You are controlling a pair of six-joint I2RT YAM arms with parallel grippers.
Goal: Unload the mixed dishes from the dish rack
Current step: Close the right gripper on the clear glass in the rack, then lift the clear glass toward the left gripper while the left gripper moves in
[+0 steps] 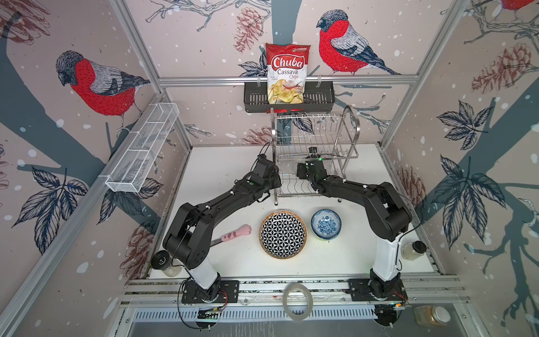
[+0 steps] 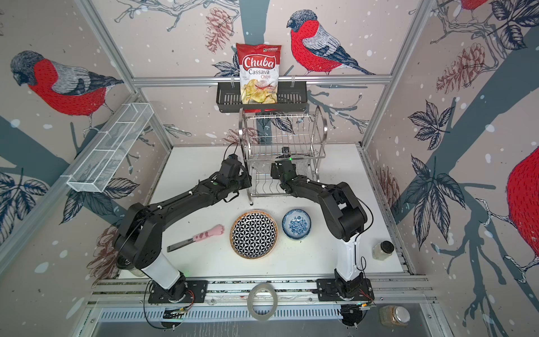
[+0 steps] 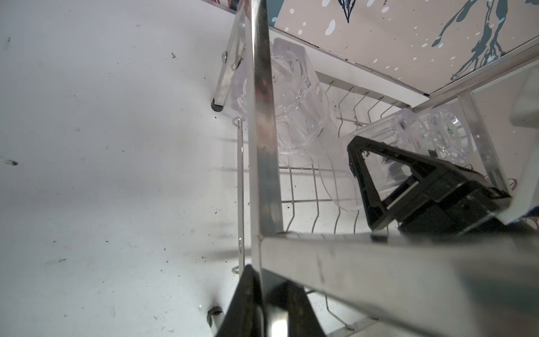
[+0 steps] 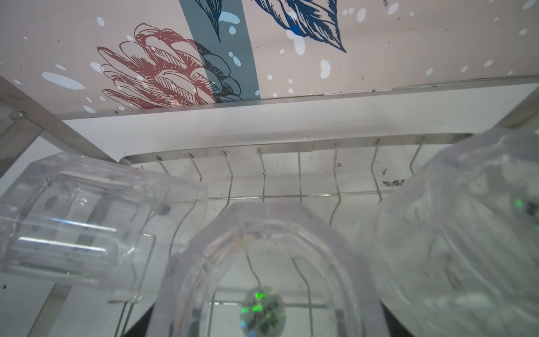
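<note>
Two-tier dish rack (image 1: 316, 137) stands at the back of the white table (image 1: 215, 169), under a black slotted basket (image 1: 320, 97) holding a chips bag (image 1: 287, 73). Bright steel wire, arched side handles, slotted shelves. From above the upper tier looks bare, and the lower tier is mostly screened by wires and arms. The wrist cameras fill that gap: three clear glasses on the lower shelf, thick-walled and faceted. Right wrist view shows a side-lying glass (image 4: 87, 221), a centre glass (image 4: 271, 256) very close to the lens, and a third glass (image 4: 460, 233), blurred, with dark fingertips just showing at either side of the centre glass. Left wrist view shows the left gripper (image 3: 268, 291) with black fingers pressed on either side of the rack's flat front upright, clamped on it. The same view catches one triangular open-frame finger (image 3: 363, 181) of the right gripper (image 1: 313, 151) lying against a tipped glass (image 3: 408, 137). Its partner is hidden there, but that pincer stands wide and most likely holds a glass. Both top views show a geometric plate (image 1: 283, 233), tan-rimmed and black-and-white, lying flat in front of the rack. Just beside it is a blue-floral bowl (image 1: 326, 224), glossy. In a top view the pink paw-handled utensil (image 2: 208, 233) shows its flat metal blade.
</note>
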